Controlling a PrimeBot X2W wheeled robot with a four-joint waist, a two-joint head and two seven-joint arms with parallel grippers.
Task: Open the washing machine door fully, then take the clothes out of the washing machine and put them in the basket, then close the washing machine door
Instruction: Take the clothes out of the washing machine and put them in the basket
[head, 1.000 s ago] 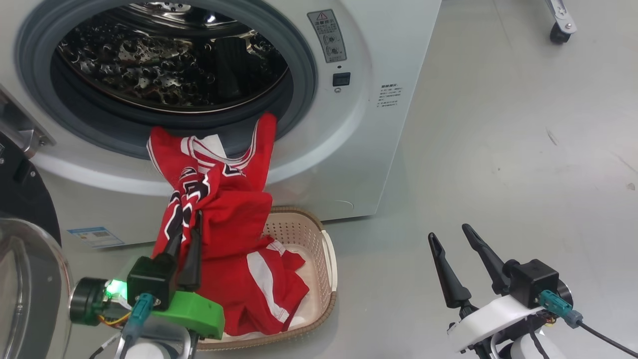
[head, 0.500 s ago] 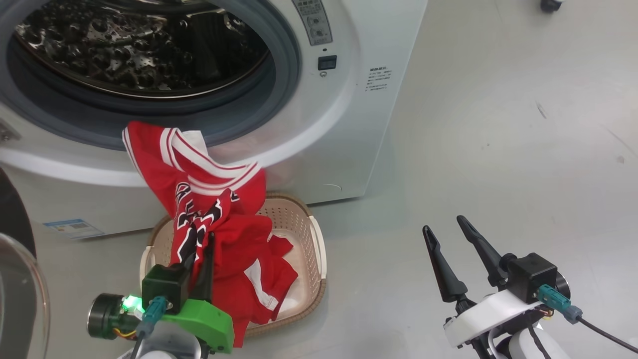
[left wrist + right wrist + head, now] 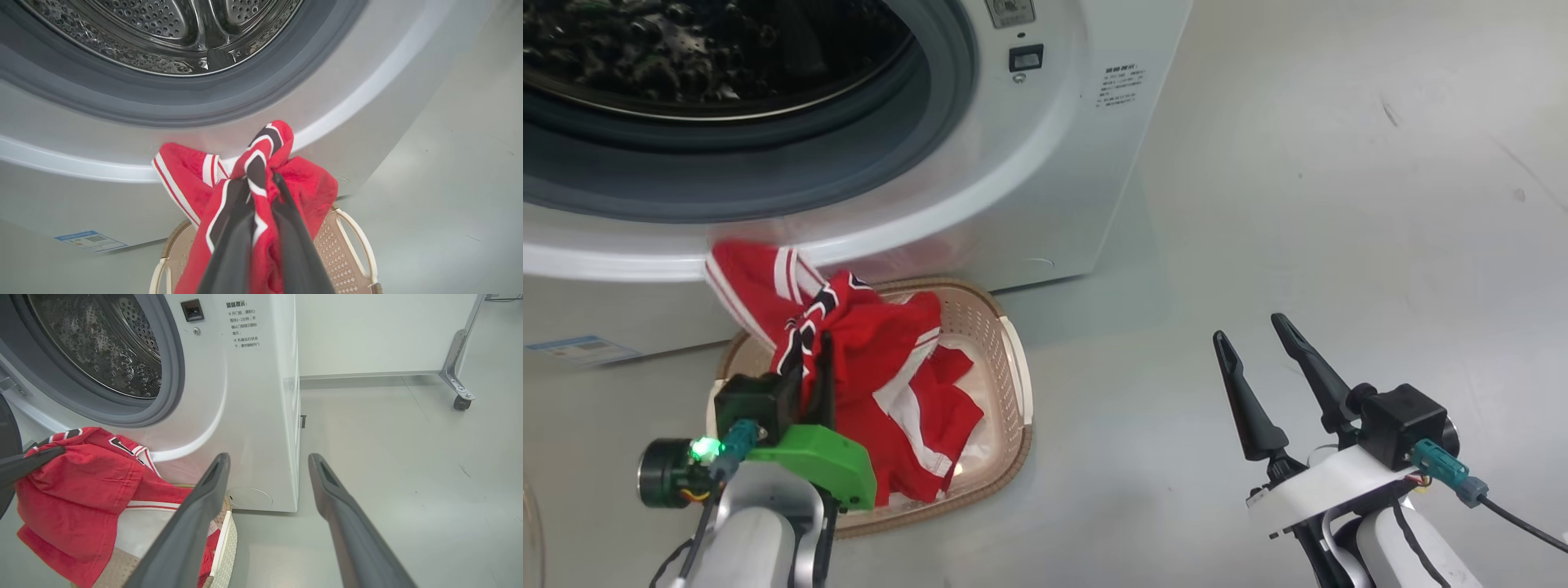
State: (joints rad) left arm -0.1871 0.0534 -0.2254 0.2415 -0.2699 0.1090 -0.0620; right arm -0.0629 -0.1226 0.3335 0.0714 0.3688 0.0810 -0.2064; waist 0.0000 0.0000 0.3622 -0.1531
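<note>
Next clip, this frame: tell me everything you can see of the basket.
The basket is a rounded-rectangular tub of cream perforated plastic with a brown woven-look rim and cream loop handles at its sides. It stands upright on the grey floor, just in front of the washing machine, below the porthole; whether they touch cannot be told. Red clothes lie in it and cover its left part, with the left gripper shut on them above it.

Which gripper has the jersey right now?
The left gripper: it is shut on the red clothes above the basket. The right gripper is open and empty over the floor.
</note>
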